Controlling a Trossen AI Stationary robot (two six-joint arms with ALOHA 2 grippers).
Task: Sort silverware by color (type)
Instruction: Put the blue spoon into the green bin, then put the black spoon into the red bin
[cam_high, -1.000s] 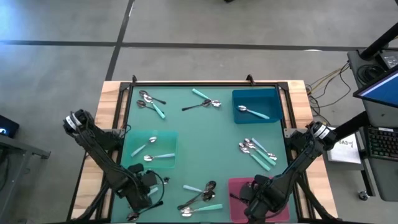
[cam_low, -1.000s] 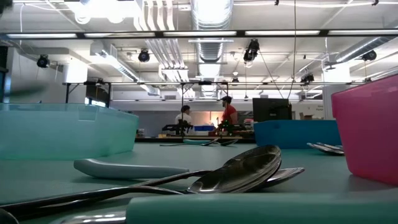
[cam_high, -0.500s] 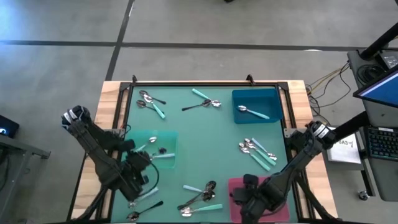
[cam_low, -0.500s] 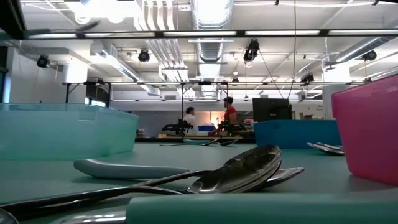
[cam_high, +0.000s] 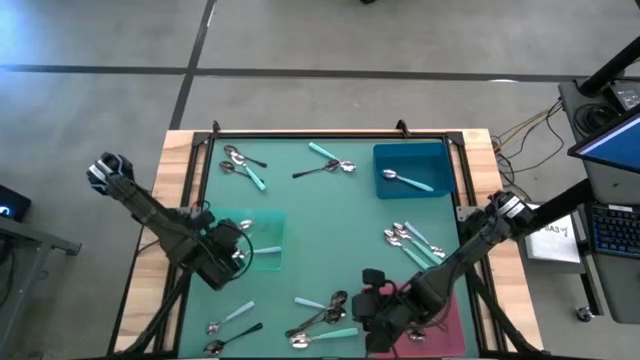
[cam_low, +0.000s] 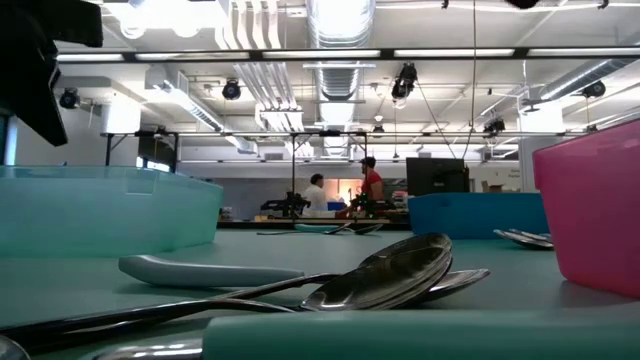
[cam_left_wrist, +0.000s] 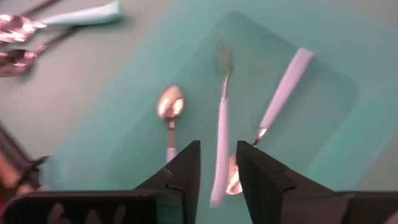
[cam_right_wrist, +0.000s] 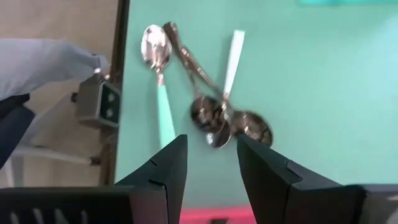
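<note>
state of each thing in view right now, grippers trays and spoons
left gripper: over the teal tray, jaws apart, a pale-handled spoon between them, blurred
teal tray: flat, holds two other spoons
right gripper: open, empty, above the front spoon cluster
blue tray: holds one spoon
pink tray: partly hidden by the right arm
other spoons: loose on the mat in small groups

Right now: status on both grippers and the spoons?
Left gripper open over teal tray, spoon dropping. Right gripper open, empty, above spoon pile. Nothing blocking.
</note>
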